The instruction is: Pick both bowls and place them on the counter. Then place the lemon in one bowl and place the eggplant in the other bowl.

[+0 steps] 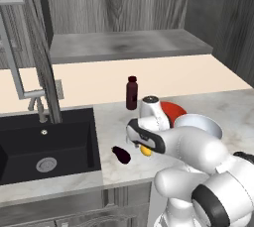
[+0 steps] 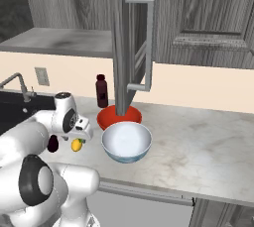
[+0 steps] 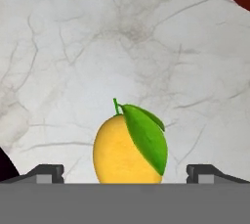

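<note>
The gripper point(image 3: 125, 171) hangs just above the counter point(image 3: 63, 47) with its fingers spread wide, one tip on each side of the lemon point(image 3: 128, 150), which lies between them and is not yet touched. The lemon's green leaf faces the hand. Just off to one side of the hand lies the dark eggplant point(image 1: 121, 154). Beyond the hand, the white floral bowl point(image 2: 126, 141) and the red bowl point(image 2: 119, 117) stand on the counter, touching or nearly so, with a maroon bottle point(image 2: 101, 91) farther back. Both bowls look placed, so the lemon pick seems in hand. The next move likely calls for lowering a little, then pinching the fruit squarely.
</note>
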You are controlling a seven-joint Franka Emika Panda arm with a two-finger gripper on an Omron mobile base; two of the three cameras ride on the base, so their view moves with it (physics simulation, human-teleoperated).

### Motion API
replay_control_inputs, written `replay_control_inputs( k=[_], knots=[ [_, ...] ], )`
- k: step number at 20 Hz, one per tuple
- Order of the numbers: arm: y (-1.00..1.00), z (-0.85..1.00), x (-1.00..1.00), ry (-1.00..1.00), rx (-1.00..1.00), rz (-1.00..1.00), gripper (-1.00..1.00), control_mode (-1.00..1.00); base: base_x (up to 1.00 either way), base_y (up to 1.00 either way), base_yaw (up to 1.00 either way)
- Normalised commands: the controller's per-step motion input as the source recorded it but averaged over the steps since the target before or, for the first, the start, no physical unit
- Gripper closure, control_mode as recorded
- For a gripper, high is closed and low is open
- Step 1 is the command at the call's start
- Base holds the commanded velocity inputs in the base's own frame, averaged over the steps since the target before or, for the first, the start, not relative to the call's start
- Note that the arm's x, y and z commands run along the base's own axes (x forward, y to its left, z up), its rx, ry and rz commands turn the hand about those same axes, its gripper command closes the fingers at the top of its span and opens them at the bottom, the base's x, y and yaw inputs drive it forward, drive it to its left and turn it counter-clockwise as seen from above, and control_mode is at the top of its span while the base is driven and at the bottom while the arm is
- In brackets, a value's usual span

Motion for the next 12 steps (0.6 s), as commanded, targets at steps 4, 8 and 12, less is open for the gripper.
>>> replay_control_inputs(
  k=[4,8,12],
  knots=[
    [0.03,-0.04,0.0,0.09,-0.02,0.0,-1.0,-1.0,0.0,0.0,0.0],
    [0.0,-0.1,-0.08,0.03,-0.03,0.0,-1.0,-1.0,0.0,0.0,0.0],
    [0.0,-0.24,-0.06,0.01,-0.04,0.0,-1.0,-1.0,0.0,0.0,0.0]
  ],
)
